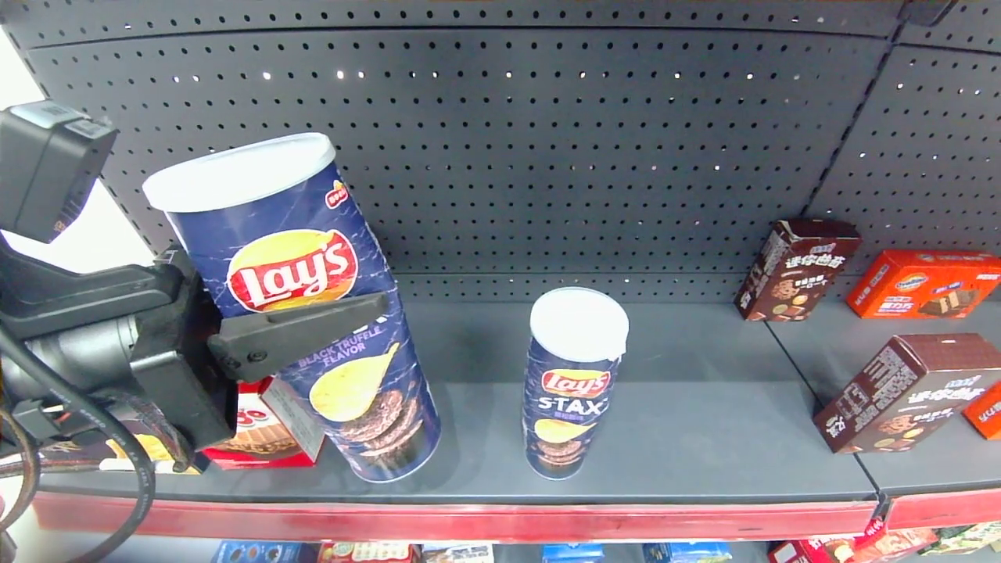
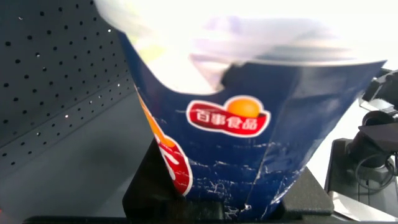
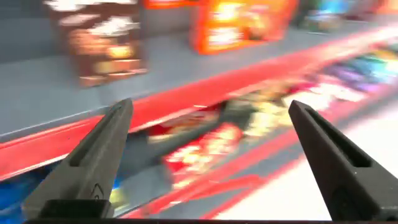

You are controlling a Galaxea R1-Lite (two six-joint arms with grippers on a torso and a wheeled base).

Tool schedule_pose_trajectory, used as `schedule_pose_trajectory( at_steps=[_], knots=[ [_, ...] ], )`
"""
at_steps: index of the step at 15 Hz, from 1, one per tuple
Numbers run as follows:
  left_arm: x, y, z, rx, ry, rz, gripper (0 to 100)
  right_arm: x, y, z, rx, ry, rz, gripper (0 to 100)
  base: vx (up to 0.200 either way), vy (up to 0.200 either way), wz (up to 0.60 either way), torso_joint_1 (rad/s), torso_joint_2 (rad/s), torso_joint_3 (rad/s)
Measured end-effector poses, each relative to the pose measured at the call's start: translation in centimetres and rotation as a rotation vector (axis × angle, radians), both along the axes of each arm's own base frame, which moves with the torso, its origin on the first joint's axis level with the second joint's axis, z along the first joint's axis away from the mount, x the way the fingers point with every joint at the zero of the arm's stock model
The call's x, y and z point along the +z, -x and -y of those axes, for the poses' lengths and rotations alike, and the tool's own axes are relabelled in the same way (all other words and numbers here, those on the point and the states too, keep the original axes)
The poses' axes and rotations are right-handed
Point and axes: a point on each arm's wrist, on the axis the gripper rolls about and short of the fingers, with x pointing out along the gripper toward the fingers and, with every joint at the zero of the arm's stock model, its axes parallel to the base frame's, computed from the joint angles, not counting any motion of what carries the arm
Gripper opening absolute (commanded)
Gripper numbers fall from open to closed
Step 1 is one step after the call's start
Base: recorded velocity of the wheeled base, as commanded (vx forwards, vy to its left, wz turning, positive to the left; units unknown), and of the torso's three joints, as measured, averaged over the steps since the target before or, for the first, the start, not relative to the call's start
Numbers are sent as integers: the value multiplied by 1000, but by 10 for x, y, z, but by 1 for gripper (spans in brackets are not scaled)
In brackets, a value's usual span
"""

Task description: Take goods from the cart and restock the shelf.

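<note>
My left gripper (image 1: 328,313) is shut on a tall dark-blue chip can (image 1: 297,297) with a white lid, one black finger (image 1: 297,332) across its front. The can tilts left, and its base is at the grey shelf (image 1: 704,407) near the front edge; I cannot tell whether it touches. In the left wrist view the can (image 2: 249,137) rises between the jaws. A smaller matching can (image 1: 575,383) stands upright to its right, apart from it. My right gripper (image 3: 210,106) is open and holds nothing, facing the shelf's red front strip (image 3: 186,99).
A red box (image 1: 266,438) lies on the shelf behind my left gripper. Two brown boxes (image 1: 798,270) (image 1: 907,391) and an orange box (image 1: 923,283) sit on the right. A perforated back panel (image 1: 547,156) closes the rear. Free shelf lies between the small can and the brown boxes.
</note>
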Motion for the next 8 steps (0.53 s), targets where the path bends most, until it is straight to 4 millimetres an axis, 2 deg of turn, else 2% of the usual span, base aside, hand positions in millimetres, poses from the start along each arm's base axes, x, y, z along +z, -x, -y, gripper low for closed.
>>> schedule_pose_trajectory(
  at_steps=[2,8],
  knots=[
    [1,0,0,0,2,4,0,1,1,2,-139,65,-33,100,0,0,0,0,0,0],
    [-1,2,-1,3,-1,-4,0,-6,2,4,-141,-36,-6,100,0,0,0,0,0,0]
  ],
)
